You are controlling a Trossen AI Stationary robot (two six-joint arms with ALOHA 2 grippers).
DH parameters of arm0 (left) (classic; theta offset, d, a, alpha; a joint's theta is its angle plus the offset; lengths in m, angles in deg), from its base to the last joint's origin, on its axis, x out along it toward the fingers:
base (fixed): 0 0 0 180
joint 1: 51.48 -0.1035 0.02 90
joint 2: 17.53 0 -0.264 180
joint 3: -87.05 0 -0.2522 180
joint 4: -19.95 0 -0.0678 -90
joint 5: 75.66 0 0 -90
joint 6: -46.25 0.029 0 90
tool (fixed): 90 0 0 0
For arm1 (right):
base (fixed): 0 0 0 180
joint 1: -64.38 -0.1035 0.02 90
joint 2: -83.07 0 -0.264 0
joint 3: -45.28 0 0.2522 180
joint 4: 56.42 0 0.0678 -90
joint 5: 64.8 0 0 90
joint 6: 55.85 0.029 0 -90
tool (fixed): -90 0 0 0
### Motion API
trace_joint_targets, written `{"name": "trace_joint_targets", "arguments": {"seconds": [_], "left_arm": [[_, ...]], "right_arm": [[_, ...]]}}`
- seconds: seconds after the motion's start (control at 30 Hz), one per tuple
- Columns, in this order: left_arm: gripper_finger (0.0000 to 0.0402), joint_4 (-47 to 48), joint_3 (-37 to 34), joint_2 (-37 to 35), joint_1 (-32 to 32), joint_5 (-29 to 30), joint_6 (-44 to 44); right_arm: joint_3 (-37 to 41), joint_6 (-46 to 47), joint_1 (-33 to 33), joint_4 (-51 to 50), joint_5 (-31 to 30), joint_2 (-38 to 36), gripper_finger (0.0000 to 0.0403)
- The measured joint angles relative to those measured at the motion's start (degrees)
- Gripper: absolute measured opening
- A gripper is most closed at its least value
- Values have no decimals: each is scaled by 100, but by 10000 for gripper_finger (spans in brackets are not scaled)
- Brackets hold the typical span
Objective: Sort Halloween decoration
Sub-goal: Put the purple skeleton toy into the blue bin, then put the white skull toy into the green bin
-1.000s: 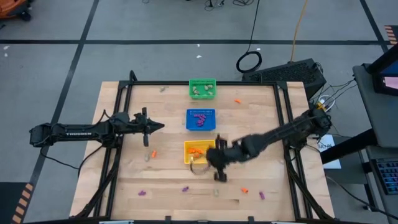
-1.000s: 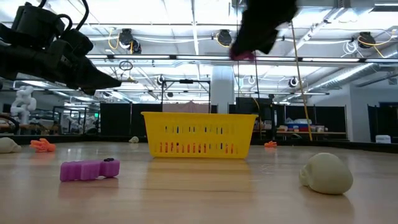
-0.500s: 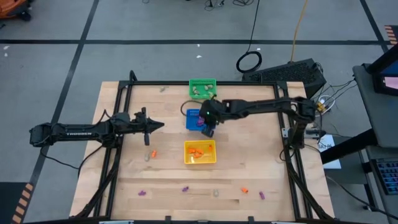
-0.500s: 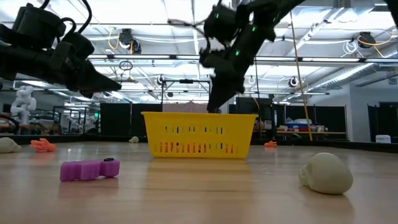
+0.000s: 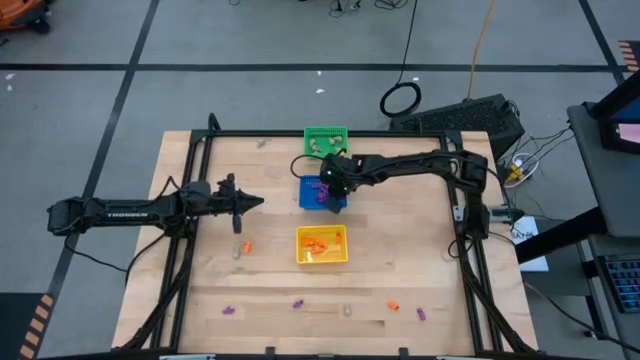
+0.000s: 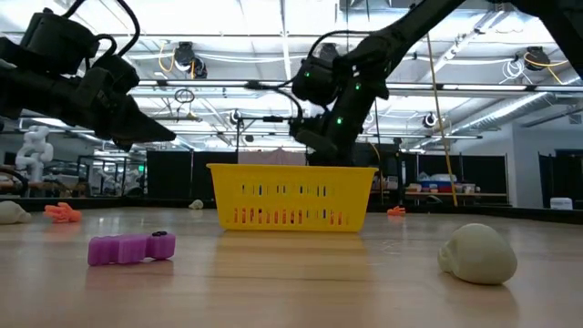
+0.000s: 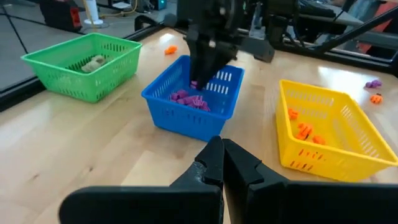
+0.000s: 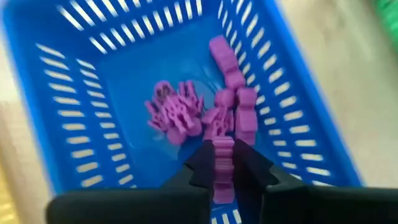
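Three small baskets stand in a row down the table's middle: green (image 5: 325, 142) farthest, blue (image 5: 322, 192), yellow (image 5: 321, 244) nearest. The blue one holds purple trinkets (image 8: 177, 112). Orange ones (image 7: 305, 130) lie in the yellow basket. My right gripper (image 5: 335, 197) hangs over the blue basket's right half, shut on a purple trinket (image 8: 222, 163). My left gripper (image 7: 219, 148) is shut and holds nothing, above the table's left part, pointing at the baskets. Loose trinkets lie near the front edge: purple (image 6: 130, 248), pale (image 6: 477, 253), orange (image 5: 394, 306). My right gripper pinches a small purple trinket (image 8: 222, 177) between its two fingers. The fingers come from above, slanting down into the blue basket's opening. The piece runs along the fingers and sticks out past their ends, lifted clear above the purple pieces on the basket's floor.
More loose pieces lie on the wood: orange (image 5: 246, 246) and pale (image 5: 237, 252) near the left gripper, orange (image 5: 381, 162) at the far right, purple (image 5: 228, 310) (image 5: 420, 314) along the front. Black frame rails (image 5: 190, 230) border the table's left and right sides.
My right gripper has swung from in front of the yellow basket toward the far edge, passing over that basket, and has sunk down over the blue basket with the purple trinket between its fingers. The left arm has stayed where it was.
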Motion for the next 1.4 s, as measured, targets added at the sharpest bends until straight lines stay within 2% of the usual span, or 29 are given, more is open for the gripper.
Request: {"name": "trace_joint_targets", "arguments": {"seconds": [0.13, 0.27, 0.37, 0.47, 0.57, 0.67, 0.83, 1.07, 1.27, 1.4], "left_arm": [[1, 327, 117, 31, -3, 508, -202], [1, 726, 546, 143, -7, 815, -155], [1, 1054, 876, 337, -135, 856, -55], [1, 1548, 1299, 638, -448, 880, 16], [1, 1986, 1682, 1089, -870, 829, 95], [1, 2079, 2037, 1595, -1341, 537, 330], [0, 2116, 2576, 2642, -2131, 8, 576], [0, 2682, 3665, 4249, -3005, -149, 1060], [1, 3230, 4648, 5413, -3579, -52, 1069], [24, 3544, 5135, 5990, -3767, -20, 1071]], "right_arm": [[3, -13, 0, -9, -40, 46, 76], [-91, -95, -44, -144, -441, -106, 129], [-146, -227, -121, -122, -663, -423, 140], [-146, -427, -293, -100, -983, -800, 114], [-32, -623, -490, 55, -1375, -1165, 60], [327, -733, -599, 557, -1351, -1516, 10], [1338, -633, -690, 1607, -1348, -1995, 9], [2729, -445, -686, 3048, -1364, -2725, 2], [3091, -455, -721, 3245, -1383, -3195, 1], [3099, -632, -817, 3261, -1390, -3289, 1]]}}
